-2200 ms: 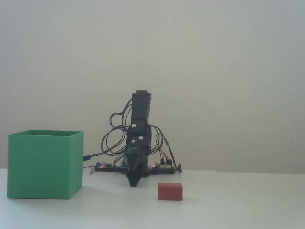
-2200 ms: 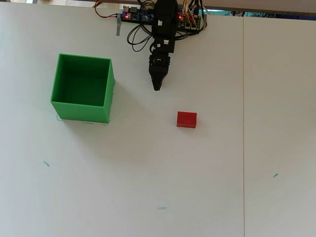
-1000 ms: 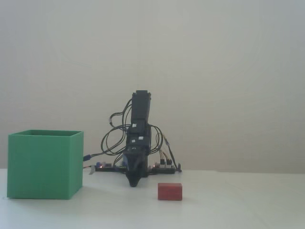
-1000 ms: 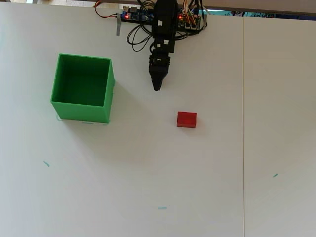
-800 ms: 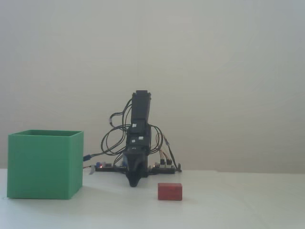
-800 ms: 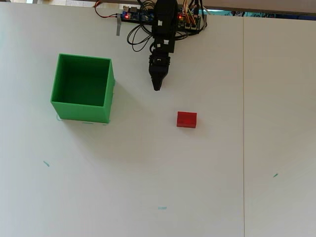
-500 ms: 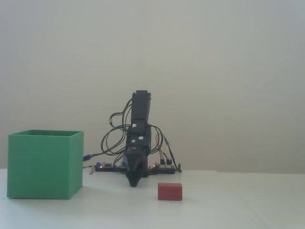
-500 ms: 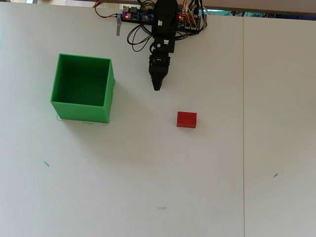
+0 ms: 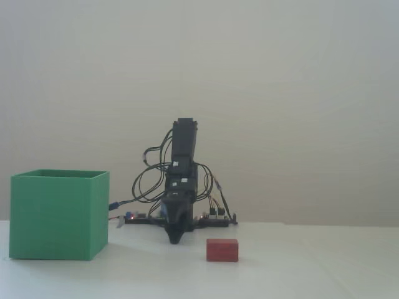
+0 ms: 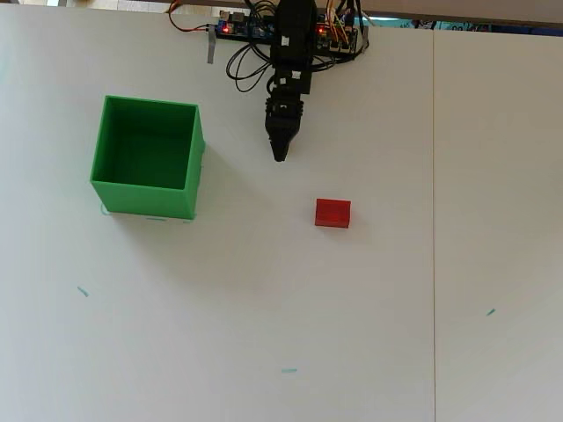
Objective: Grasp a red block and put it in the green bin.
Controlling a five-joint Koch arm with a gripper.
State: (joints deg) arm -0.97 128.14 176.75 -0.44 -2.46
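1. Gripper [image 10: 281, 156] hangs low near the table's far edge, jaws drawn to a single point, holding nothing.
2. Your red block [image 10: 332, 213] lies apart from it, nearer the front edge and slightly right in the overhead view, long axis crosswise.
3. Your green bin [image 10: 193, 167] stands left, empty.

The green bin [image 10: 145, 198] is one even matte green — a shade darker on its inner walls in the overhead view. Right of the bin, the red block [image 10: 332, 213] is a plain flat red with no markings. Behind the bin and to its right, the arm [image 9: 181, 187] is black, its gripper [image 10: 280, 156] black as well, trailing black cables [image 9: 146, 180]. The table [image 10: 264, 308] is plain white, with a few small teal ticks [image 10: 82, 291] in front of the bin — and the wall [image 9: 280, 93] is pale beige.
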